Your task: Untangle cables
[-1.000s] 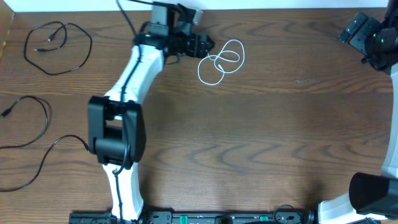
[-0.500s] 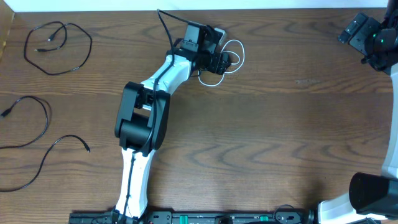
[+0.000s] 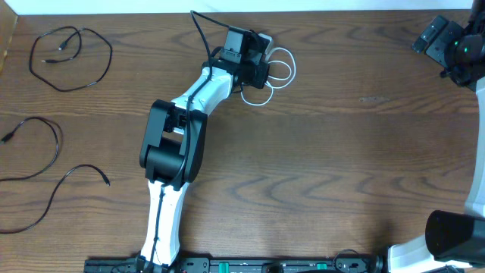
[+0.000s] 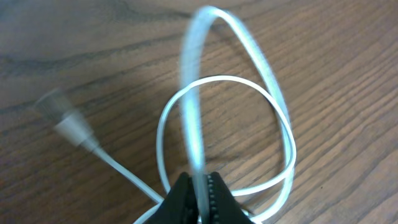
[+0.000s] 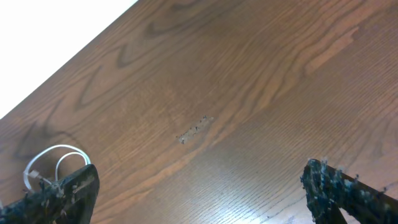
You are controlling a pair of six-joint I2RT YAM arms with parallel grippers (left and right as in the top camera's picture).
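Observation:
A white cable lies in loops near the table's far edge. My left gripper is over its left side and shut on one strand. In the left wrist view the black jaws pinch a white strand that rises blurred toward the camera, while the other loops of the white cable rest on the wood and its plug hangs above it. Black cables lie apart at the far left: one loop at the back, two more nearer. My right gripper is open at the back right corner, holding nothing.
The brown wooden table ends at a white strip along the back. The left arm's black elbow stands over the table's left middle. The right arm's base sits at the front right. The white cable shows far off in the right wrist view.
The left arm swung right over the white cable, and its jaws, open before, closed on one strand. The loops shifted slightly. The right arm has not moved.

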